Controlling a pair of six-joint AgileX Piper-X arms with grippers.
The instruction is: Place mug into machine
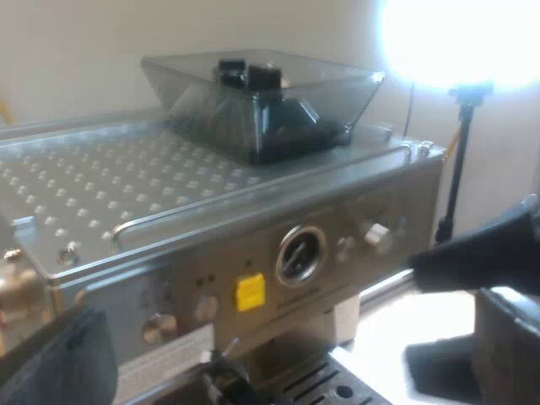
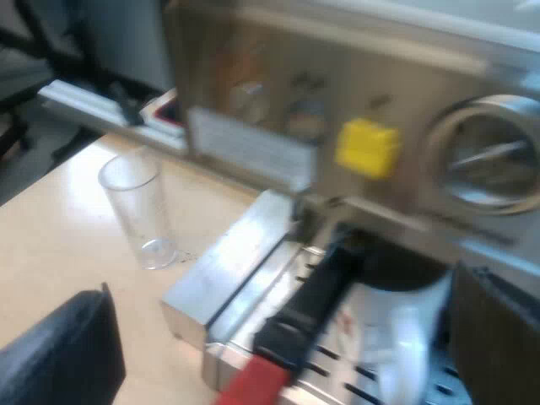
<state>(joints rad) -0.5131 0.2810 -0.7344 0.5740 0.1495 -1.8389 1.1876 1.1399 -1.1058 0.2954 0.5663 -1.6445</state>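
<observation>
A white mug (image 2: 395, 337) stands on the drip tray (image 2: 221, 268) of the espresso machine (image 2: 278, 93), under the metal holder locked into the machine's front. The holder's dark handle (image 2: 316, 291) ends in red over the tray's edge. My right gripper (image 2: 283, 337) is open, its fingers wide on either side of the tray and the mug close to one finger (image 2: 498, 337). My left gripper (image 1: 253, 337) is open and holds nothing, up near the machine's front panel (image 1: 299, 253). The bean hopper (image 1: 261, 97) sits on the machine's top.
A clear measuring glass (image 2: 139, 211) stands upright on the wooden table (image 2: 51, 253) beside the drip tray. The panel carries a yellow sticker (image 2: 367, 146), a round gauge (image 2: 489, 156) and knobs. A thin black stand (image 1: 460, 152) rises past the machine, under a bright light.
</observation>
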